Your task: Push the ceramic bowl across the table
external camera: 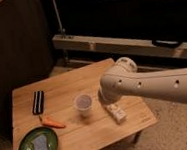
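The ceramic bowl is a shallow dark-green dish with a blue-grey square piece inside. It sits at the front left corner of the light wooden table. My white arm reaches in from the right and bends down over the table's right half. The gripper shows as a pale piece well above the wood under the arm's end. It is right of a small translucent cup and far from the bowl.
An orange carrot lies between the bowl and the cup. A black striped bar rests near the table's left edge. Dark cabinets stand behind at the left, and a metal rail runs along the back.
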Available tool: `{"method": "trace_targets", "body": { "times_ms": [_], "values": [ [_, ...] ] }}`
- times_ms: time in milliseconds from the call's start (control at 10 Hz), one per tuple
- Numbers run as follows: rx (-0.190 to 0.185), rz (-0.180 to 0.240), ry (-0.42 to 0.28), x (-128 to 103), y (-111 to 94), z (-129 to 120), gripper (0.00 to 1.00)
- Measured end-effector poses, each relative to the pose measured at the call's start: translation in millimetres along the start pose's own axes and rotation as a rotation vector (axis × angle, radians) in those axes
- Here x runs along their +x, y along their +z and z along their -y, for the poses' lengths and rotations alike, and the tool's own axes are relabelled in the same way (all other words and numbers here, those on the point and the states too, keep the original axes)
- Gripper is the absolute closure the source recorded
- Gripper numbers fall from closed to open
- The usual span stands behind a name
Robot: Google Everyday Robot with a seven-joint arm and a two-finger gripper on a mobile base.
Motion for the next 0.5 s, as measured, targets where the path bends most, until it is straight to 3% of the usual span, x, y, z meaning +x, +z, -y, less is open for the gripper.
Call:
{"method": "trace_targets", "body": {
  "times_ms": [200, 500],
  "values": [
    [-0.028, -0.005, -0.127, -10.8, -5.1, -55.8, 0.96],
    [-0.058, -0.033, -0.331, -16.0, -8.5, -161.6, 0.96]
  ]
}}
